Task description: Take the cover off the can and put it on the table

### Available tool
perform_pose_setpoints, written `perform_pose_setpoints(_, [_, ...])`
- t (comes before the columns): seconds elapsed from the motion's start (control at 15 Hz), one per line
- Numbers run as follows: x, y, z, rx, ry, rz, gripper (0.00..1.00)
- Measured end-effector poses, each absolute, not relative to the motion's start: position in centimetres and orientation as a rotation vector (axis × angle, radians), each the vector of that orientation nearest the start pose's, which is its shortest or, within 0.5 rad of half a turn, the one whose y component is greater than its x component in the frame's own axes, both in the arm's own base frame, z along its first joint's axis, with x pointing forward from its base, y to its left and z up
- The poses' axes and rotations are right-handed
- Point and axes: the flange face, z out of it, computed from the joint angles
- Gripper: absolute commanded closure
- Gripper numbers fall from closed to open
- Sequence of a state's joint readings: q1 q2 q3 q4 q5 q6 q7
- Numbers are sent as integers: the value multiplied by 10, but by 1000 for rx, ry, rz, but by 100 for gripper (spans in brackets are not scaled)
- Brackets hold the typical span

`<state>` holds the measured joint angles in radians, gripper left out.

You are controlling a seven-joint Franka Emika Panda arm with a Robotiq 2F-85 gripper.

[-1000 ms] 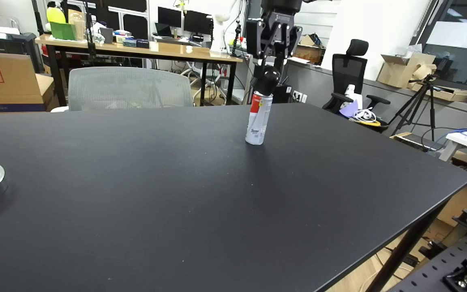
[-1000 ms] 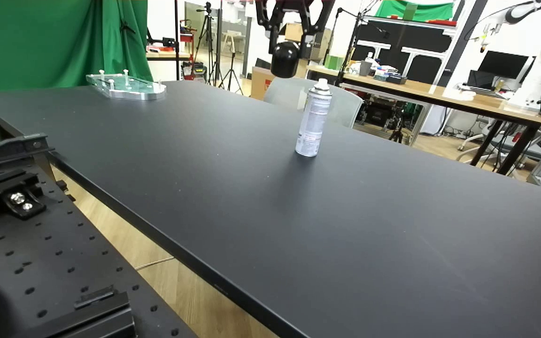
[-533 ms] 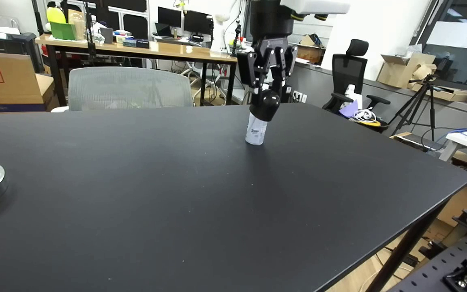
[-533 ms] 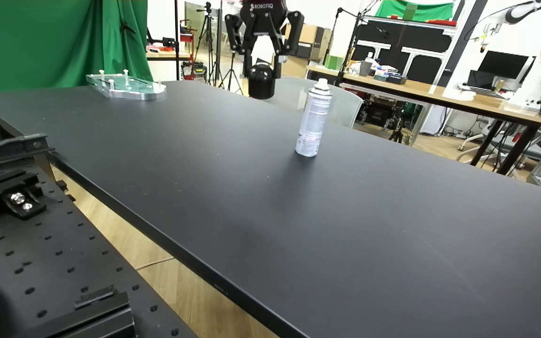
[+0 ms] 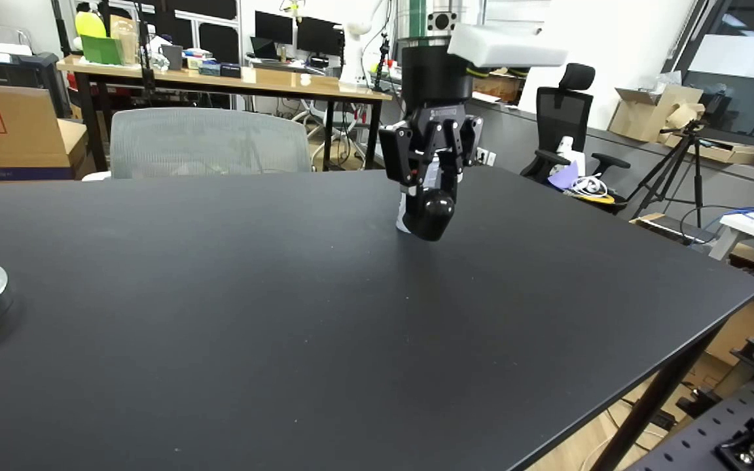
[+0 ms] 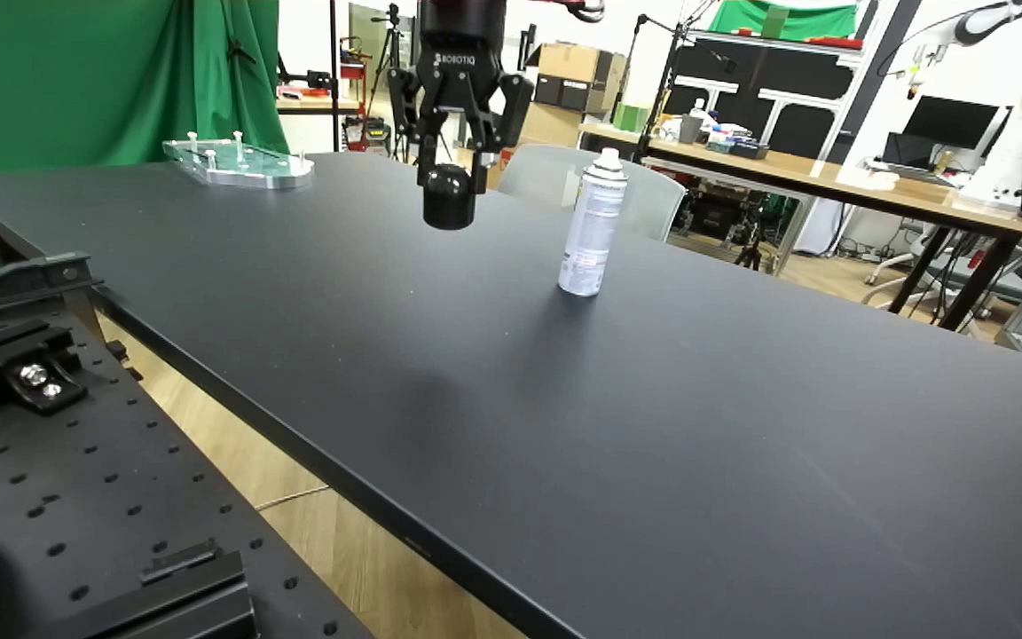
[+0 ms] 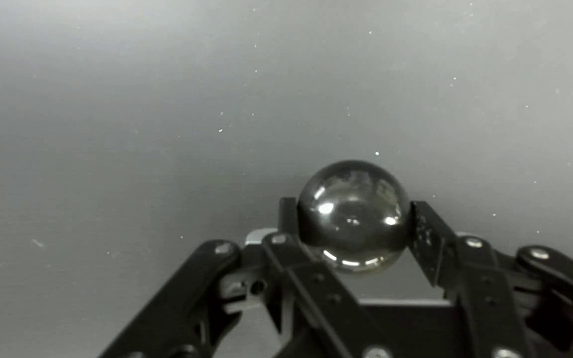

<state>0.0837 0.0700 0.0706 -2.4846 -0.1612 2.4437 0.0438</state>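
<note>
With jaws pinching that glossy black domed cap (image 6: 448,199) aloft, I'd lower it squarely onto the flat matte-black tabletop (image 6: 617,417) before releasing

one end effector (image 7: 351,214) with two fingers (image 7: 428,238), one cover (image 6: 449,209), one can (image 6: 593,232), one black counter (image 6: 671,444). in an exterior view: one pair of dark monitors (image 5: 320,36), one gray mesh chair back (image 5: 210,144), one black office chair (image 5: 563,118). in an exterior view: one clear plate (image 6: 254,180), two silver bolts (image 6: 34,374) on a bracket (image 6: 43,404).
</note>
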Motion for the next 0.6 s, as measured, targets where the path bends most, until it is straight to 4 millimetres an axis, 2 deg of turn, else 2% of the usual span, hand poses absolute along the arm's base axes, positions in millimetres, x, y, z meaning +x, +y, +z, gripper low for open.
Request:
perform_pose_setpoints(0.13, [456, 71, 251, -3216, -389, 168, 42])
perform_pose_setpoints(0.2, [456, 71, 251, -3216, -390, 168, 67])
perform_pose_setpoints(0.6, [458, 71, 248, -3216, -391, 186, 67])
